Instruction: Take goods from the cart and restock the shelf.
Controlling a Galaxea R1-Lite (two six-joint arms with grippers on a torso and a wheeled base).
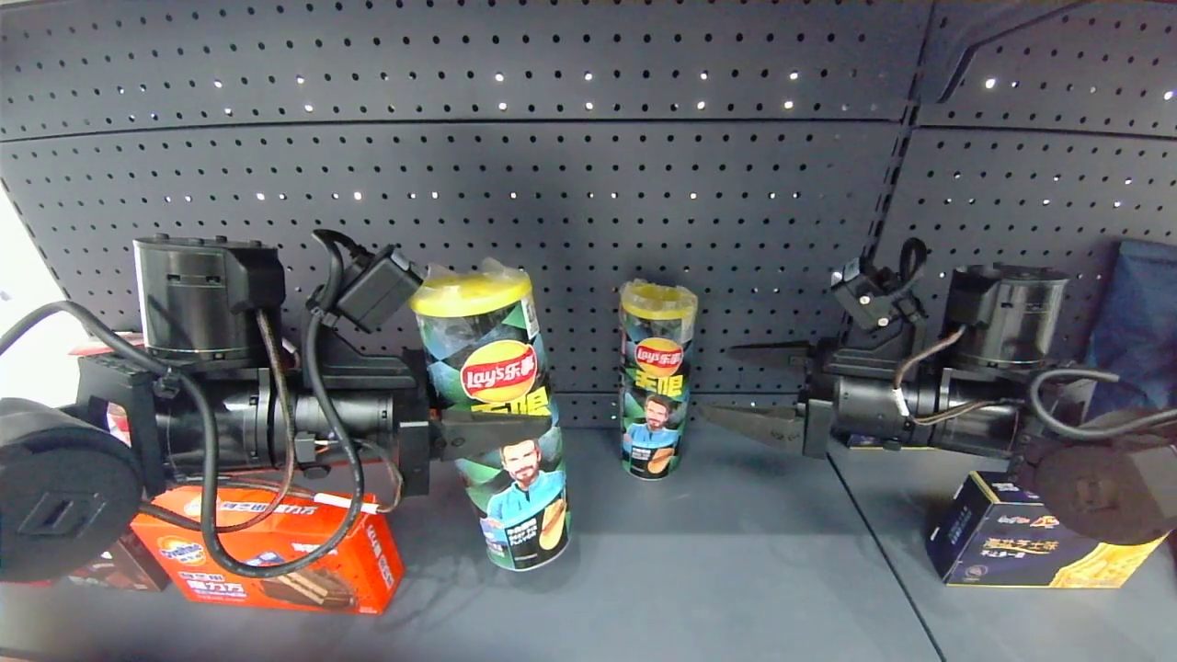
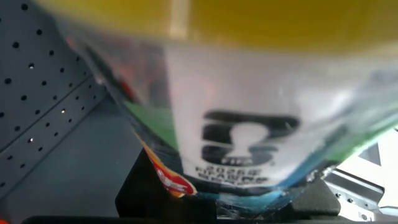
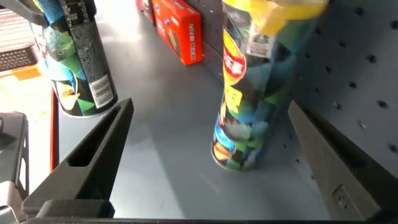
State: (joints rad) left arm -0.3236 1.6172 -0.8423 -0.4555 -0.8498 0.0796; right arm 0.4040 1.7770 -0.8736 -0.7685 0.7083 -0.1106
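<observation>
A tall chip can (image 1: 501,414) with a yellow lid is held just above the grey shelf (image 1: 736,570), leaning slightly. My left gripper (image 1: 497,428) is shut on its middle, and the can's side (image 2: 249,112) sits right against the left wrist camera. A second, similar chip can (image 1: 656,382) stands upright farther back by the pegboard. My right gripper (image 1: 722,382) hangs open just right of it, not touching. In the right wrist view this second can (image 3: 249,93) stands just beyond the spread fingers (image 3: 93,155) of my right gripper (image 3: 208,109), with the held can (image 3: 74,62) off to the side.
An orange snack box (image 1: 276,552) lies on the shelf under my left arm, with a brown box (image 1: 119,565) beside it. A dark blue and yellow box (image 1: 1030,542) sits at the right front, a blue bag (image 1: 1136,313) behind it. The pegboard wall (image 1: 588,184) closes the back.
</observation>
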